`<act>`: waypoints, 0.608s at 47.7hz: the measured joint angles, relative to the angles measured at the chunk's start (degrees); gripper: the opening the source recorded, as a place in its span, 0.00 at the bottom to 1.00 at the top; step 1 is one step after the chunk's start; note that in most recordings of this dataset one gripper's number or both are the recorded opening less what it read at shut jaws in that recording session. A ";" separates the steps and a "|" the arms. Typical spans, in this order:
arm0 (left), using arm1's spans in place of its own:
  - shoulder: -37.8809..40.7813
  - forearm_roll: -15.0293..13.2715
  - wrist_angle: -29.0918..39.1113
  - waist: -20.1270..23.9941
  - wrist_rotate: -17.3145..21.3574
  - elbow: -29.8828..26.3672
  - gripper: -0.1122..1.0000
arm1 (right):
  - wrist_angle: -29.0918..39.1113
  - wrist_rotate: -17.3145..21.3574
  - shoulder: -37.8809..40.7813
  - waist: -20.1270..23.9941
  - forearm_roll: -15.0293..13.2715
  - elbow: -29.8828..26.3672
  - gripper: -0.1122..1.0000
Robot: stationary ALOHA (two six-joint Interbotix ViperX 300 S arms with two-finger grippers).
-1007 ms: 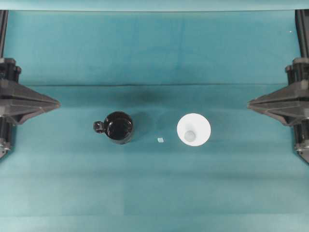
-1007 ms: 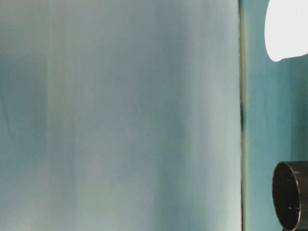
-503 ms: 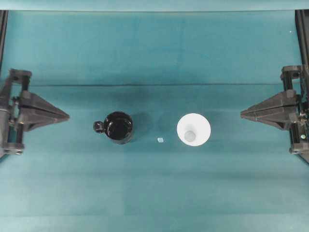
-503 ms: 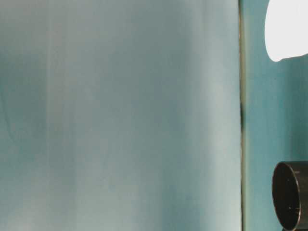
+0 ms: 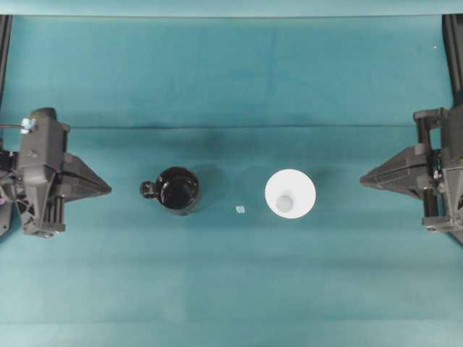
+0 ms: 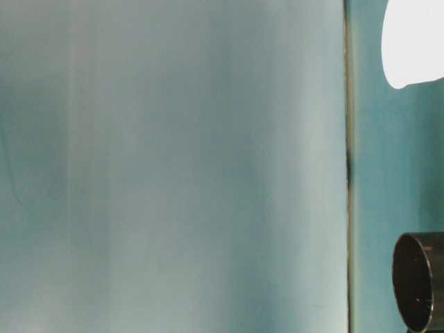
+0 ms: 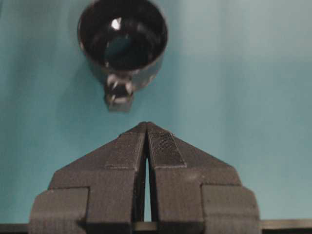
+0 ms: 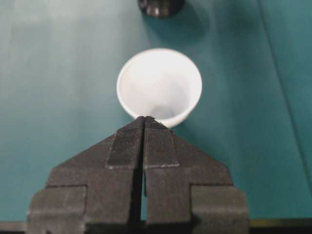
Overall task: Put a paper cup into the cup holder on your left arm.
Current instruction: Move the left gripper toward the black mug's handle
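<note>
A: Looking down on the teal table cloth (image 5: 231,79) — spotting the paper cup (image 5: 290,194) standing upright, mouth up, right of the middle.
B: And sitting where against the cup holder (image 5: 178,190)?
A: Standing well apart from it, on the right; resting left of centre, that glossy black holder, handle (image 5: 147,189) pointing left. Lying between the two, a tiny pale scrap (image 5: 240,209).
B: Holding anything, the left gripper (image 5: 108,189)?
A: Nothing. Pinching tip to tip, jaws fully together, pointing at the holder's handle from the left, clear of it.
B: Same for the right gripper (image 5: 362,177)?
A: Also pressing jaws together, empty, aiming at the cup from the right edge, not touching.
B: Anything from table level?
A: Only catching the cup's white blur and the holder's dark rim at the right edge.
</note>
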 measured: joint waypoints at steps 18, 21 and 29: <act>4.04 0.26 0.26 1.85 0.53 0.00 0.13 | 1.76 0.44 4.39 -0.09 0.00 0.00 0.09; 4.22 0.26 0.26 1.85 0.70 0.00 0.13 | 1.76 0.53 4.39 -0.09 0.00 -0.09 0.09; 5.45 0.44 0.26 2.20 0.53 0.00 0.13 | 1.76 0.53 4.31 -0.35 0.00 -0.09 0.09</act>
